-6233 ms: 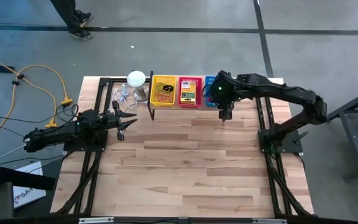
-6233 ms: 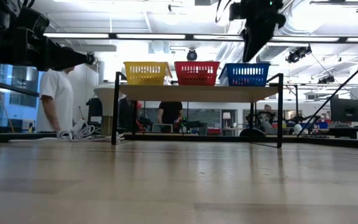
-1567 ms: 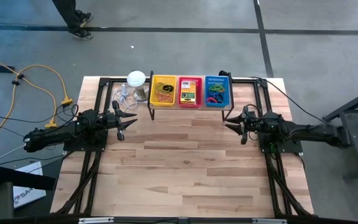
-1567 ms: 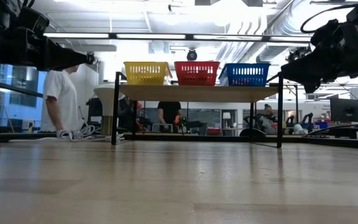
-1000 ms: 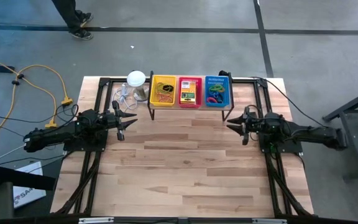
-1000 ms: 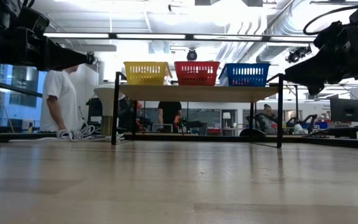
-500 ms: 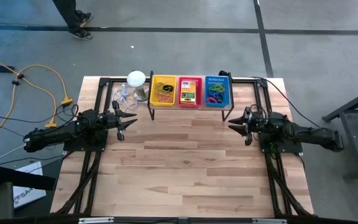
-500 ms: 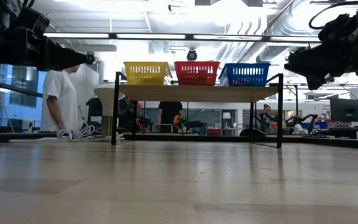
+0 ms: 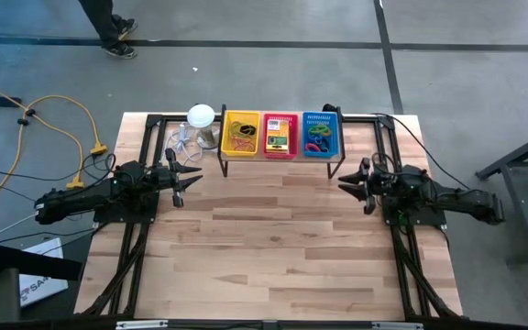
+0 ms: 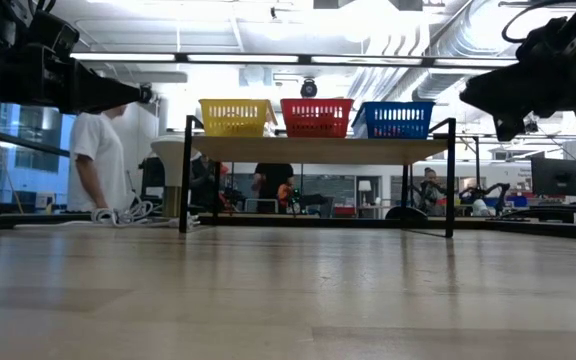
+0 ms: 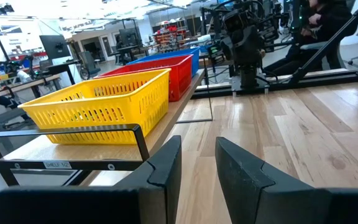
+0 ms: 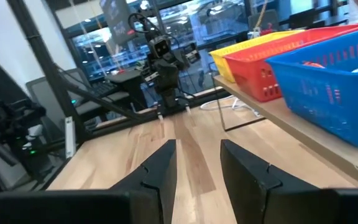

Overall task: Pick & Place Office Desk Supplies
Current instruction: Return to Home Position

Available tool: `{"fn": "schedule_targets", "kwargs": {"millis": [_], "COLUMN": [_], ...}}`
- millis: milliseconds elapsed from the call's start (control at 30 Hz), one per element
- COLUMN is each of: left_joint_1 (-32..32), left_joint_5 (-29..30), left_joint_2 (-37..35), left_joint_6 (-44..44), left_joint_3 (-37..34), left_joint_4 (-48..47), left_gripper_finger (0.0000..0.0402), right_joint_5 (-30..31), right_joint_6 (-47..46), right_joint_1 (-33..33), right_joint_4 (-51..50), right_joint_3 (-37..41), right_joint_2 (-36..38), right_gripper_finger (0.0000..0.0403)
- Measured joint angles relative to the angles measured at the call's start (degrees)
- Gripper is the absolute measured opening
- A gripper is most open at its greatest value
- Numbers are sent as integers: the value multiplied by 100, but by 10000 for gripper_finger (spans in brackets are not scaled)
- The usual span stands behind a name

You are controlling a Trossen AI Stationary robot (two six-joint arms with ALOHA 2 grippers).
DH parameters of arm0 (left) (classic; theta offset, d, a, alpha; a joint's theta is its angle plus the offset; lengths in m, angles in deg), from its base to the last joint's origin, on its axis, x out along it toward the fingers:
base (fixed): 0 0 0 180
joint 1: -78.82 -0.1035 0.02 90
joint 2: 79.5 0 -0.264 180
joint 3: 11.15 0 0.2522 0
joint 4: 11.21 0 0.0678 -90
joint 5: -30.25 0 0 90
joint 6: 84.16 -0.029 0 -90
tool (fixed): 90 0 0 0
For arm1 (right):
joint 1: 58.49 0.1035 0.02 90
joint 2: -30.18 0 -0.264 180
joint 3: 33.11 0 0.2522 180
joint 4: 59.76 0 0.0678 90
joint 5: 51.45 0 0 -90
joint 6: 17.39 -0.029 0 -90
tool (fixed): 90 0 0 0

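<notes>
The office desk supplies lie in three baskets on a low shelf at the table's far edge. Thin rubber bands are in the yellow basket (image 9: 241, 134), small card boxes in the red basket (image 9: 280, 135), and bright rings in the blue basket (image 9: 319, 135). My left gripper (image 9: 191, 174) hangs level above the table's left side, open, with nothing between its fingers (image 11: 166, 162). My right gripper (image 9: 345, 186) hangs level above the right side, also open and empty (image 12: 197, 152). Both point toward the table's middle.
A white round-topped object (image 9: 201, 115) with a cable stands left of the shelf (image 10: 318, 150). Black frame rails run along both table sides. The wooden tabletop (image 9: 273, 247) stretches between the arms and toward the near edge. A person (image 10: 93, 160) stands beyond the table.
My right gripper has tipped up from pointing nearly straight down to level and drawn back a little toward the table's right edge. It has stayed open and empty.
</notes>
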State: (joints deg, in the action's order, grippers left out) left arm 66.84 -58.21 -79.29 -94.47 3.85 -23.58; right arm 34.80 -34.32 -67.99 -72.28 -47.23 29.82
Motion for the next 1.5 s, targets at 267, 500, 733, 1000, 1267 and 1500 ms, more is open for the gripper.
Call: {"fn": "schedule_targets", "kwargs": {"millis": [267, 500, 733, 1000, 1267, 1500], "left_joint_1": [0, 0, 0, 0, 0, 0], "left_joint_5": [1, 1, 0, 2, 0, 1], "left_joint_2": [1, 1, 2, 2, 0, 0], "left_joint_6": [0, 0, 0, 0, 0, 0], "left_joint_3": [1, 0, -1, 1, 1, 0], "left_joint_4": [-2, -1, -2, -2, 0, -1], "left_gripper_finger": [93, 93, 93, 93, 93, 93], "right_joint_5": [-88, 24, 337, 339, 345, 347], "right_joint_6": [0, 0, -101, -87, -85, -85], "right_joint_1": [0, 2, 0, 2, 2, 2], "right_joint_4": [22, 9, -44, -51, -53, -53], "right_joint_3": [4, 4, 4, 4, 4, 4], "right_joint_2": [2, -13, -15, -15, -15, -15], "right_gripper_finger": [112, 112, 112, 112, 112, 112]}}
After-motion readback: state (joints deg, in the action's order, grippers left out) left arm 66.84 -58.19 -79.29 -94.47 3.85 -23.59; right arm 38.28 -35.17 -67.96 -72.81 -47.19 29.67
